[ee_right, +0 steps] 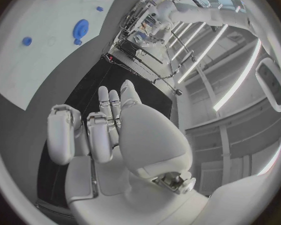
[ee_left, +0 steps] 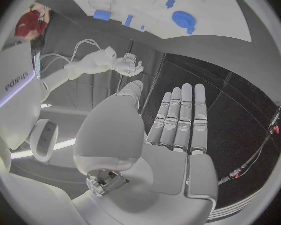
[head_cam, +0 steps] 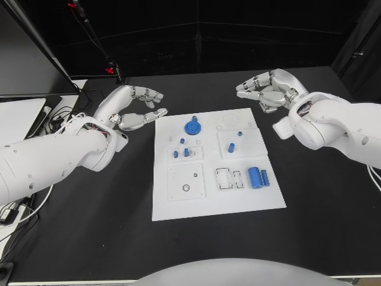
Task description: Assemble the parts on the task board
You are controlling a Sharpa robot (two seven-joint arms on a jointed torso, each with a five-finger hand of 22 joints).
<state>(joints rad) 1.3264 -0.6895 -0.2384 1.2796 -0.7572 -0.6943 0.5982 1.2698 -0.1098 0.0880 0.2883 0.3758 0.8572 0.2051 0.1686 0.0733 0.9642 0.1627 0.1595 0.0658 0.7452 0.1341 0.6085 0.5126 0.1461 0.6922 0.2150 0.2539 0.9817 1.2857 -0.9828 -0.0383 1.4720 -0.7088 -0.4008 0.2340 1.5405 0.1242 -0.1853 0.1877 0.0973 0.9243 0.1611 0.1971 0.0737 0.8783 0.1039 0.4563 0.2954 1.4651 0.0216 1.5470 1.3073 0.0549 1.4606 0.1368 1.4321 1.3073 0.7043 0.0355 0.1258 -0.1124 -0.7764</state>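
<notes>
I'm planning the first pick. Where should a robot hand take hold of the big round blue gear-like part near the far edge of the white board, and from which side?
Probably from straight above, pinching the raised central hub of the big round blue gear-like part. Its disc lies flat on the white task board, so the rim gives little to grip. The left robot hand is nearer.

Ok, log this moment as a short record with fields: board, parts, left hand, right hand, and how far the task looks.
board: white board flat in the middle of the black table
parts: blue gear near the far edge; two blue cylinders lying side by side at the right; small blue pegs mid-board
left hand: left hand off the board's far left corner, holding nothing
right hand: right hand beyond the far right corner, fingers curled, holding nothing
task: neither hand touches a part
</notes>
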